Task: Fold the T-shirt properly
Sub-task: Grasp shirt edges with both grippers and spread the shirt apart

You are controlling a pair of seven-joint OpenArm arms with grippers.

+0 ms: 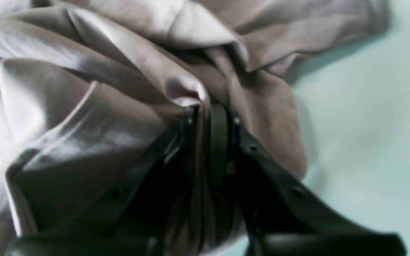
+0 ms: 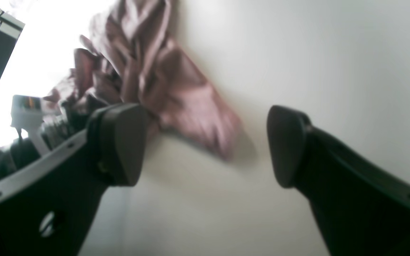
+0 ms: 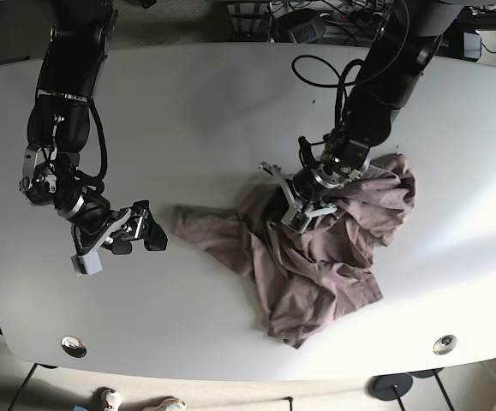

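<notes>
the t-shirt (image 3: pixel 316 257) lies crumpled in a mauve heap on the right half of the white table (image 3: pixel 205 111) as the base view shows it, one flap trailing out flat toward the middle and another bunch piled toward the far right edge. the left gripper (image 1: pixel 208 117) is buried in the top of that heap, jaws pressed together on a raised ridge of the cloth (the left wrist view shows the fabric pulled up into a peak between the black fingers, the rest of it sagging away in deep folds). the right gripper (image 2: pixel 205 142) hangs just above bare tabletop near the trailing flap, apart from the cloth, its jaws spread wide with the two dark pads (image 2: pixel 119 142) well separated. the table is smooth and pale with rounded corners and two round metal fittings (image 3: pixel 444 344) near its front edge. black cables (image 3: pixel 325 73) loop across the surface behind the left arm, and more cables and dark equipment (image 3: pixel 307 21) crowd the floor beyond the far edge. table legs and a pair of shoes (image 3: pixel 136 402) show below the near edge.
</notes>
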